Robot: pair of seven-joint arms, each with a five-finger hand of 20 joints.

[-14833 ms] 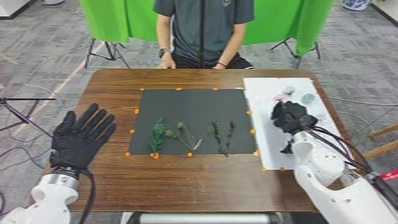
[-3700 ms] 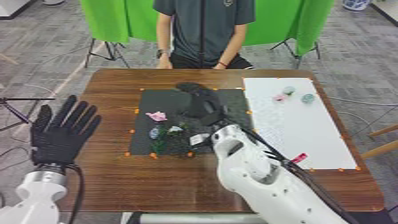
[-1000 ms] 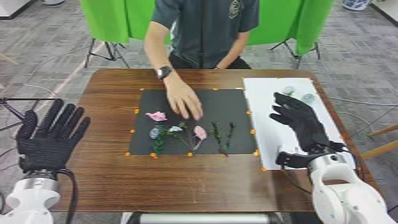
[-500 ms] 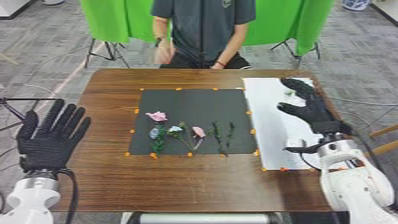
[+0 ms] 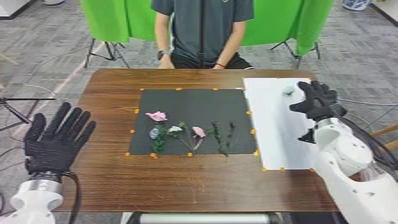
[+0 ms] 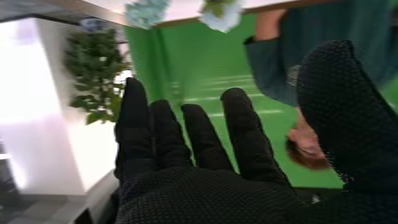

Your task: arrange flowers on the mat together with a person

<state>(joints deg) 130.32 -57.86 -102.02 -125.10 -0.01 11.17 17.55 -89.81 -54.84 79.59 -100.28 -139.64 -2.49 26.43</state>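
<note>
In the head view my right hand (image 5: 318, 103) is open over the right part of the white mat, close to a pale flower head (image 5: 288, 90). My left hand (image 5: 55, 145) is held open left of the dark mat (image 5: 191, 102). On that mat are a pink flower (image 5: 156, 116), a bluish flower (image 5: 154, 133) by a green stem, a white flower (image 5: 175, 129), a light pink flower (image 5: 199, 132) and bare green stems (image 5: 231, 134). In the right wrist view my right hand (image 6: 209, 192) has straight fingers, with two pale blue flower heads (image 6: 146, 12) beyond them.
The white mat (image 5: 280, 135) lies beside the dark mat on the brown table (image 5: 191, 187). Orange markers line both mats. A person sits at the far edge with both hands down there, off the flowers.
The person's hand has drawn back from the dark mat to the far edge. The light pink flower is now on the dark mat. My right hand has moved up and to the right.
</note>
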